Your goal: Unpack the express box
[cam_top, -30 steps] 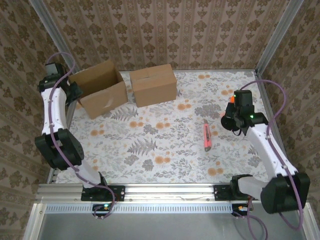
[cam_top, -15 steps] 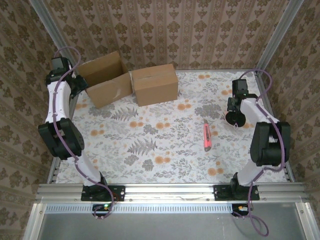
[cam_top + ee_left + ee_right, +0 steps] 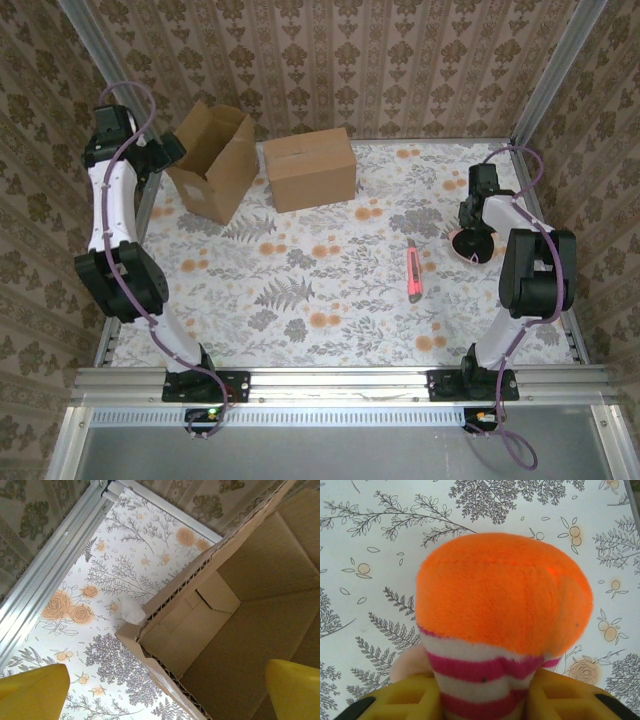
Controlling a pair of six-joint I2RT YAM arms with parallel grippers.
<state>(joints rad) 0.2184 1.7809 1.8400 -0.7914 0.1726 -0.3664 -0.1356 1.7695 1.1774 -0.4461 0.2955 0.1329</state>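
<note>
The left gripper (image 3: 162, 695) is standing spread wide, its yellow fingertips (image 3: 32, 687) sitting at opposite lower corners of the left wrist view and pinching nothing, hovering at the mouth of the open box (image 3: 240, 605). That box is leaning tilted at the far left of the table (image 3: 330, 290), mouth turned toward the gripper, and what is showing of its inside is looking bare. The right gripper (image 3: 485, 702) is pointing down near the table's right edge with a plush toy (image 3: 502, 595), orange on top and pink-and-white striped below, sitting between its fingers (image 3: 415, 697); they are flanking the striped part closely, and I cannot tell whether they are pinching it or only standing beside it. A closed box (image 3: 312, 170) is sitting just beside the open one, and a red box cutter (image 3: 413, 272) is lying between the boxes and the toy, apart from both grippers.

Judging from this, the set-down step is under way: the toy is out of the box and going onto the table, so the unpacking is looking close to finished. The next move is calling for the right fingers to be clear of the plush before rising straight up, so the toy is not dragged along, and for the left arm to be backing off without catching the cardboard edge
</note>
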